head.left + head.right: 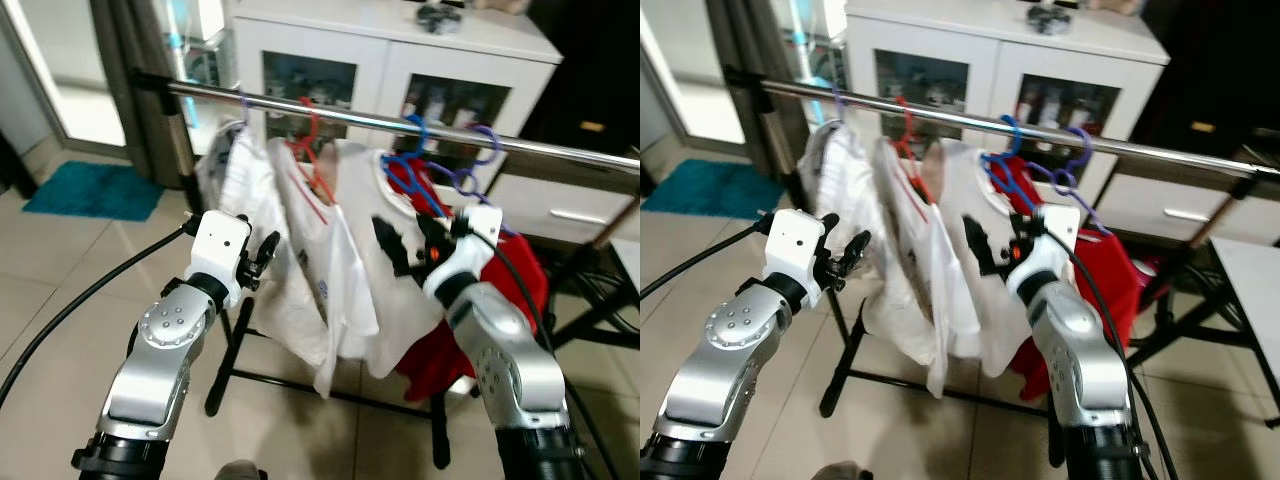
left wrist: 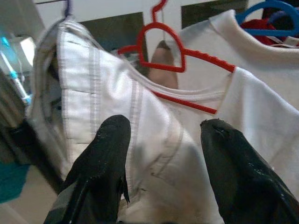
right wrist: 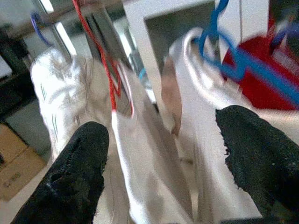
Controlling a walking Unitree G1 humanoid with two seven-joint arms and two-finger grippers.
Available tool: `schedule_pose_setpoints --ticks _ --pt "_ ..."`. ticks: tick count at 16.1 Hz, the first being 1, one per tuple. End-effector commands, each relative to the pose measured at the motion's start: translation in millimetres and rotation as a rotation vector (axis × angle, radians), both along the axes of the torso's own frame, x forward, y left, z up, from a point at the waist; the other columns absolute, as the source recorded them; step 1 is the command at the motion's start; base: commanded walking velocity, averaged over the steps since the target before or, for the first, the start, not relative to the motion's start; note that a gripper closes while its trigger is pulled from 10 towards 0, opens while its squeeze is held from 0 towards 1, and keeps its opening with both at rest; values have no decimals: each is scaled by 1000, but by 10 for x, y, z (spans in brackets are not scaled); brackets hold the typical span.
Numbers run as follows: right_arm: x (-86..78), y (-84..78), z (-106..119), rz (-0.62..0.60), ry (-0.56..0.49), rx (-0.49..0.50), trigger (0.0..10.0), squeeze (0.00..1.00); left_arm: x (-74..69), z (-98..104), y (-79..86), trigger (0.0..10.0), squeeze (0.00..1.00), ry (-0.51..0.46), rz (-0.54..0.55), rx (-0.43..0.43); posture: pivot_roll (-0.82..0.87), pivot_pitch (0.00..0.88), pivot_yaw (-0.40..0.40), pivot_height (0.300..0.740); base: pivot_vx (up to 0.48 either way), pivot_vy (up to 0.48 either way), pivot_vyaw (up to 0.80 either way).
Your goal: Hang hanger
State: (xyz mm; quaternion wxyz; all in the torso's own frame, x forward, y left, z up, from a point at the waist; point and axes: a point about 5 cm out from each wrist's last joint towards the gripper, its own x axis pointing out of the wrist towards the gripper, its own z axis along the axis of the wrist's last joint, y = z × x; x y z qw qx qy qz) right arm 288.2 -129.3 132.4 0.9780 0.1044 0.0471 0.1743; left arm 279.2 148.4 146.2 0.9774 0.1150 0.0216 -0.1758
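Observation:
A metal rail [image 1: 360, 118] of a clothes rack runs across in front of me. On it hang a red hanger [image 1: 312, 160] with a white shirt [image 1: 320, 270], a blue hanger [image 1: 412, 180] with another white shirt, a purple hanger [image 1: 478, 172] with a red garment [image 1: 515, 290], and a striped white shirt [image 2: 93, 102] at the left end. My left gripper [image 1: 262, 258] is open, just short of the striped shirt. My right gripper [image 1: 412, 245] is open with nothing between its fingers, in front of the shirt on the blue hanger [image 3: 233, 51].
A white cabinet [image 1: 400, 60] with glass doors stands right behind the rack. The rack's black base bar [image 1: 330, 392] crosses the tiled floor. A teal mat [image 1: 95, 190] lies at the far left. A black cable [image 1: 90, 300] trails from my left arm.

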Motion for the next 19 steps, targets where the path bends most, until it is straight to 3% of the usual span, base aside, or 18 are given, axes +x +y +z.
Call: schedule_pose_setpoints --ticks 1,5,8,12,15,17,19 --pt "-2 -21 -8 -7 10 -11 10000 1000 -20 25 -29 10000 0 -12 -14 -10 97 0 -51 740 0 0 0" --pt "18 -46 -23 -42 -4 -26 10000 1000 48 53 -86 10000 0 -38 -18 -2 89 0 -46 740 147 0 795" --pt "32 10 17 -4 -29 -46 10000 1000 16 54 -120 10000 0 -35 -34 -10 93 0 -56 740 331 0 781" --pt "85 -28 87 -78 -57 -40 10000 1000 2 24 -79 10000 0 -25 -22 8 104 0 -71 740 330 0 0" --pt "117 -114 174 -129 -89 -57 10000 1000 -59 9 -119 10000 0 -21 -84 42 107 0 -67 740 0 0 0" --pt "126 -208 278 -150 -113 -91 10000 1000 -130 5 -141 10000 0 -24 -200 41 87 0 -57 740 0 0 0" --pt "165 -269 304 -171 -96 -118 10000 1000 -109 5 -166 10000 0 2 -250 36 84 0 -55 740 0 0 0"
